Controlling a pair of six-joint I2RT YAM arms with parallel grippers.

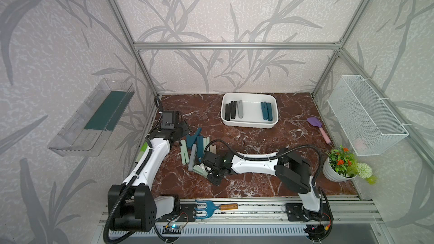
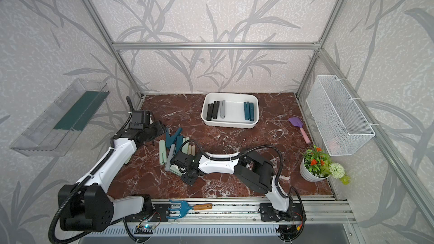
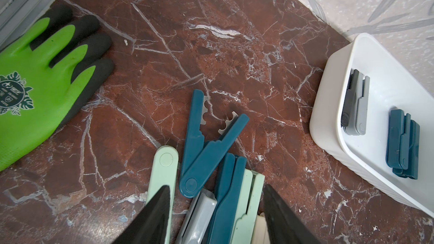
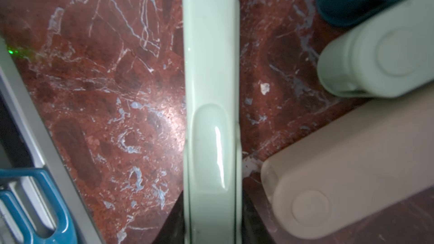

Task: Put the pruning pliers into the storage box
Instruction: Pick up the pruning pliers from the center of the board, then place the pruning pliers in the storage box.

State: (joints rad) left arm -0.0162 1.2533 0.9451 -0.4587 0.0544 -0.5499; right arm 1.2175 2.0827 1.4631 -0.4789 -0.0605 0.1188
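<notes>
One mint pliers [image 4: 211,66] in line with right tool [image 4: 212,207], apparently pinched (left tool [image 3: 216,186] wide).

Black, grey and teal pruning pliers [image 2: 222,109] lie inside the storage box [image 2: 229,124].

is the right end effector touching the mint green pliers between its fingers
Touching. The right wrist view shows the right end effector, its dark fingers flush against both long edges of the mint green pliers, with no gap.
</notes>
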